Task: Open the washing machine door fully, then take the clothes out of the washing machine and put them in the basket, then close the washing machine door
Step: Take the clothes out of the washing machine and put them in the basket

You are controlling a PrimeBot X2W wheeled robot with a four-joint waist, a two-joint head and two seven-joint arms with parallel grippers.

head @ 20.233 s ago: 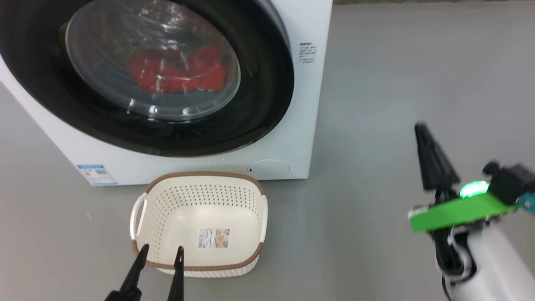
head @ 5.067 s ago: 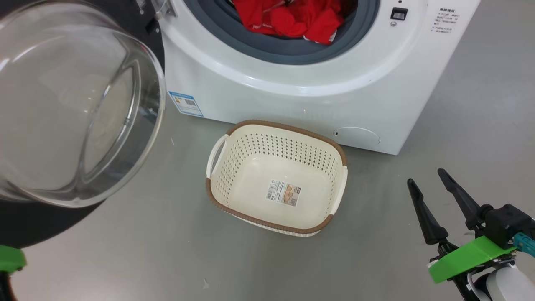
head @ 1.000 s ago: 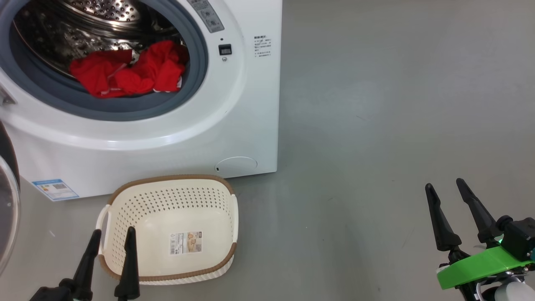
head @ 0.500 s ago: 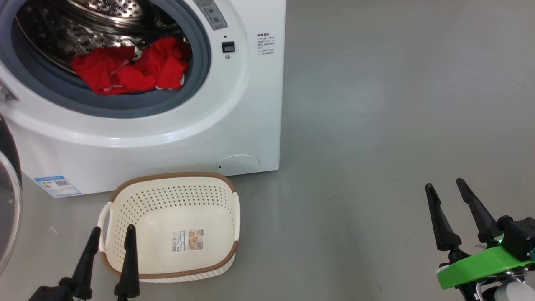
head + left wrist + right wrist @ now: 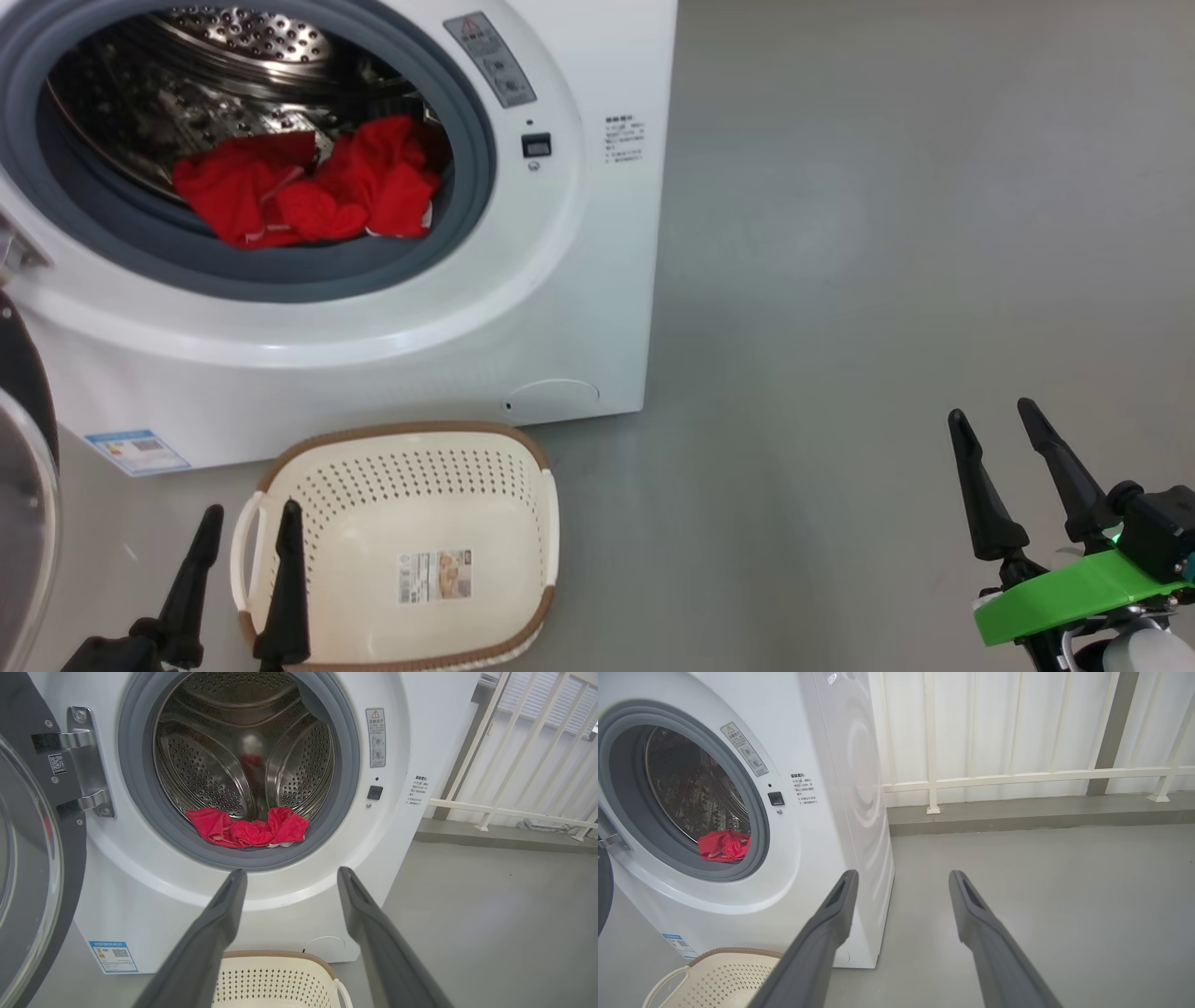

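- The washer [image 5: 560, 308] stands on the grey floor [image 5: 840, 280] with its door [image 5: 28, 858] swung open on the left-side hinge. The glass bowl faces outward.
- The clothes [image 5: 308, 191] lie in a red heap at the bottom front of the drum [image 5: 210, 765], resting against the grey ring [image 5: 280, 280]. A bit of white trim shows at the heap's right edge.
- The basket [image 5: 401, 476] sits on the floor just in front of the washer, below the opening, with a paper label on its bottom.
- The left gripper [image 5: 253, 509] is at the basket's left end with its jaws spread wide. In the left wrist view its fingers point at the washer's front, below the opening.
- The right gripper [image 5: 990, 409] hangs over bare floor, well to the right of washer and basket, with its jaws also spread wide.
- A white railing [image 5: 1017, 777] runs behind the washer in the right wrist view.
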